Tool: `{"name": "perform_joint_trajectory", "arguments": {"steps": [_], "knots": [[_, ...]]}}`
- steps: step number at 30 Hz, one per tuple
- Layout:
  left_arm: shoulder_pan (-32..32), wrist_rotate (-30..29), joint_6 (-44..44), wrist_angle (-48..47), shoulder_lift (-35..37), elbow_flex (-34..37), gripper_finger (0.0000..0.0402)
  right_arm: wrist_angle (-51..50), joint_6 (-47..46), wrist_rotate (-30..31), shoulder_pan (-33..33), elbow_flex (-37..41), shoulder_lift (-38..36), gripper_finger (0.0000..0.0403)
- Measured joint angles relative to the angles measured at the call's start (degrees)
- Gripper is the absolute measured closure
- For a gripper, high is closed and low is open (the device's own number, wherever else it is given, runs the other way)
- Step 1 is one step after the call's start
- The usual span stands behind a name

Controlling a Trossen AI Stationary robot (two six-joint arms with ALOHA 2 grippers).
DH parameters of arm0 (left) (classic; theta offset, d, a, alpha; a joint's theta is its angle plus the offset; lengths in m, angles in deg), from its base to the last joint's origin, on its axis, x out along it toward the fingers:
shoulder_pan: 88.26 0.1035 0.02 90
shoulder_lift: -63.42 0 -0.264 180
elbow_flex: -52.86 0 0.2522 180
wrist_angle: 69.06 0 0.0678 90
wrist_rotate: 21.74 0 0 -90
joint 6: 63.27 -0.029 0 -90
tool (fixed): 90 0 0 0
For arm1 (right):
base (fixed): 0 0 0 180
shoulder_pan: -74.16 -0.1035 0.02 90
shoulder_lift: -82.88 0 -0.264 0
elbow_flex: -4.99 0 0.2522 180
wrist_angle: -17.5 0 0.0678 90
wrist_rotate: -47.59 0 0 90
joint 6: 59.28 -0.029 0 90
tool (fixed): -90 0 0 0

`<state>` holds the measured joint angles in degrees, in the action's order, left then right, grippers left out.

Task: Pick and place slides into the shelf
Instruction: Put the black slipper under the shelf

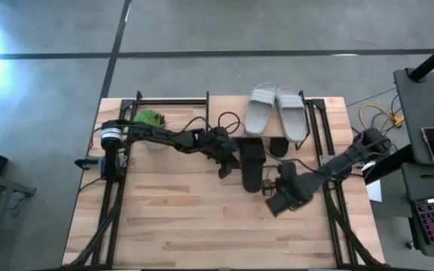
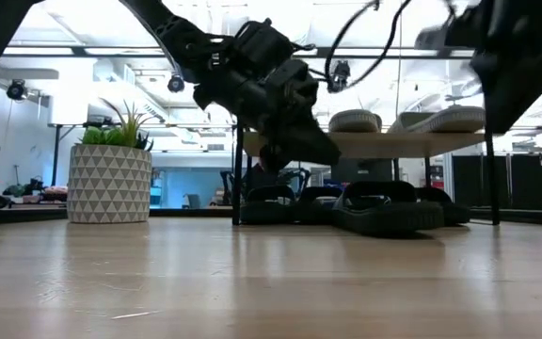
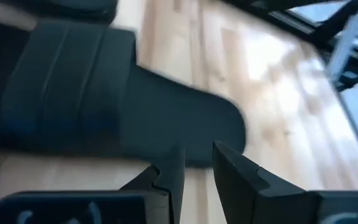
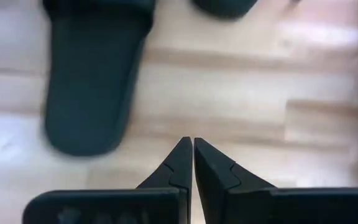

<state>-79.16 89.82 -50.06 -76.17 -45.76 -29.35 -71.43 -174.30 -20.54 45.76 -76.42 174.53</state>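
On the light wooden desk (image 1: 202, 226) stands the small low shelf with a pale plank top and thin black metal legs (image 1: 315, 120), at the far side. Two light grey rubber slides (image 1: 277, 111) lie side by side on top of the shelf. In the low view these grey slides (image 2: 407, 120) rest on the plank, and black rubber slides (image 2: 294, 202) sit under it on the desk, partly hidden, so their number I cannot tell.

One black rubber slide with a wide strap (image 1: 252, 162) lies on the desk in front of the shelf, between the two arms. A dark rounded end of another slide (image 1: 278, 147) shows just beside it, at the shelf edge.

The left hand (image 1: 223, 156) is just beside this black slide, on its left. In the left wrist view its fingers (image 3: 168, 177) stand a narrow gap apart and hold nothing; the black slide (image 3: 117, 106) lies just ahead of them.

The right hand (image 1: 273, 188) is near the near end of the same slide. In the right wrist view its fingers (image 4: 180, 165) are pressed together, empty, above bare wood, with the slide (image 4: 92, 81) beyond them.

A white patterned pot with a green plant (image 1: 151, 124) stands at the far left of the desk.
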Motion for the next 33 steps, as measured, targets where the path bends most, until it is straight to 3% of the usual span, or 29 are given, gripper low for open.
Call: {"name": "perform_joint_trajectory", "arguments": {"steps": [3,9,13,23,33], "knots": [[0.0,-4.0,3.0,-0.2,-0.8,0.6,0.0334,-0.7,-4.5,0.0,-4.2,-3.1,0.2,0.0394],[0.7,-5.6,3.0,0.9,-4.4,-0.6,0.0334,-6.2,-10.9,0.0,-9.9,-8.7,2.7,0.0394],[1.3,-7.0,2.8,3.3,-6.1,-1.7,0.0334,-10.3,-11.8,-2.4,-10.5,-11.3,5.2,0.0394],[2.5,-8.3,2.0,4.9,-12.5,-9.7,0.0334,-8.4,-12.5,-2.8,-10.5,-11.7,7.3,0.0394],[-0.3,-9.2,3.0,-4.7,-5.2,-9.7,0.0334,-7.7,-7.7,-2.8,-10.6,-11.8,7.6,0.0394]]}}
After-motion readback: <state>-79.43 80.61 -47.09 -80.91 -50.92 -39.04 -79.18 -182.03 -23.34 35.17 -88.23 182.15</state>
